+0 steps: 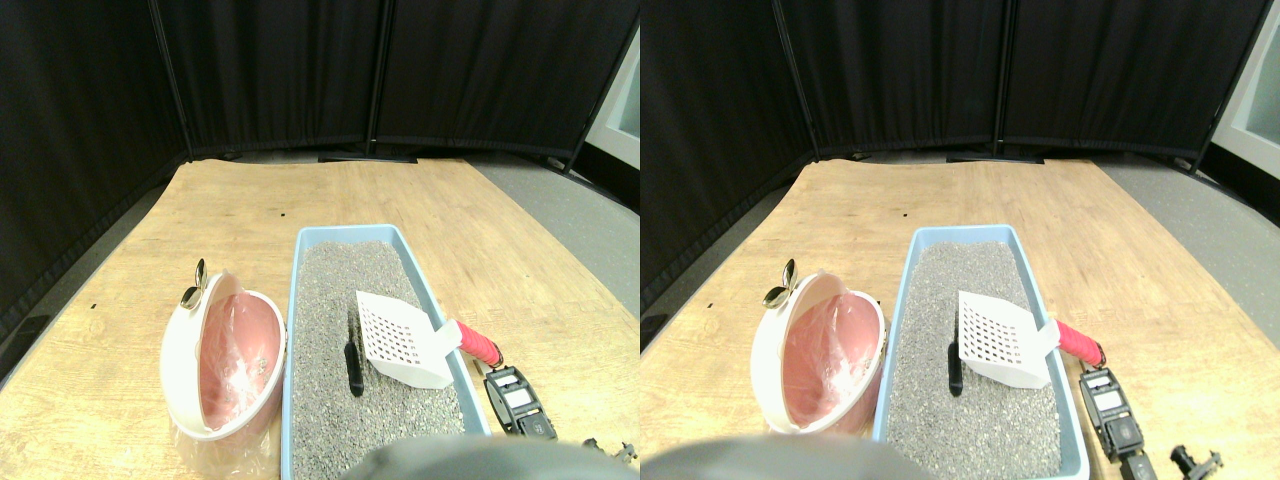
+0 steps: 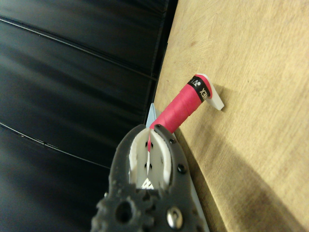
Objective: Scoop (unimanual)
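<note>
You're looking down at a light wooden board floor (image 1: 150,380) ringed by black curtain panels (image 1: 280,70). In front of you sits the long pale-blue plastic litter tray (image 1: 291,330), filled with grey granular litter (image 1: 330,300). The white slotted plastic scoop (image 1: 400,340) hangs tilted over the tray's right side, blade over the litter, its neck crossing the right rim. Its pink wrapped handle (image 1: 477,343) points out past that rim toward the lower right.

Your right gripper (image 1: 497,362) sits at the end of that handle, its dark body with a pale label lying just outside the tray on the boards. In the wrist view the pink handle (image 2: 176,108) runs straight out from the dark jaw frame (image 2: 147,193), a black band and a white tip at its far end. The handle comes right out of the frame, but the gap between the jaws is visible and nearly shut, with the handle beyond it, so the pincer is not clamped on it.

On the litter, just left of the scoop blade, lies a small dark elongated lump (image 1: 353,368). Left of the tray, touching its outer wall, stands a white round bin with a pink liner bag (image 1: 225,365), tipped so its mouth faces the tray, with a metal clip (image 1: 194,285) at its top edge.
</note>
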Tool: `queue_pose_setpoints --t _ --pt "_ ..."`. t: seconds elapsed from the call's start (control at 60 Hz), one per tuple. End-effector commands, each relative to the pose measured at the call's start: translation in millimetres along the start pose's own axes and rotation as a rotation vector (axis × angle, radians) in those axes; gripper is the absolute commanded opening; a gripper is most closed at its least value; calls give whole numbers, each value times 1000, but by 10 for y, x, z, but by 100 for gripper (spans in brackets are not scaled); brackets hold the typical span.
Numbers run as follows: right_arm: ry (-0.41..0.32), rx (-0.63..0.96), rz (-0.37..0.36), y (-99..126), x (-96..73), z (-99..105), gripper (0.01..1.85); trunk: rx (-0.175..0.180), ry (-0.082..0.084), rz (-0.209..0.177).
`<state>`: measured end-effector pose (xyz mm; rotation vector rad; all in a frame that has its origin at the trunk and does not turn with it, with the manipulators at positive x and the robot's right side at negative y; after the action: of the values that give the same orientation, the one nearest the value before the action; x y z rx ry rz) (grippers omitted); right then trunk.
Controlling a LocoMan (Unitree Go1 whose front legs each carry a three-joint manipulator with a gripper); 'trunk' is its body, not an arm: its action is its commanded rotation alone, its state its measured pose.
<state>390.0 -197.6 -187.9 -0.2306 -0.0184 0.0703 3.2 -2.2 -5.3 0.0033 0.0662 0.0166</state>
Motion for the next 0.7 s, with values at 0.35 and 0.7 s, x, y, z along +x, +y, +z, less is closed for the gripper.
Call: queue_pose_setpoints --t 0.35,0.7 --pt "-77 25 10 -43 -21 120 50 -15 -8 -3" --pt "-141 249 45 -29 94 106 76 -30 -4 -4"
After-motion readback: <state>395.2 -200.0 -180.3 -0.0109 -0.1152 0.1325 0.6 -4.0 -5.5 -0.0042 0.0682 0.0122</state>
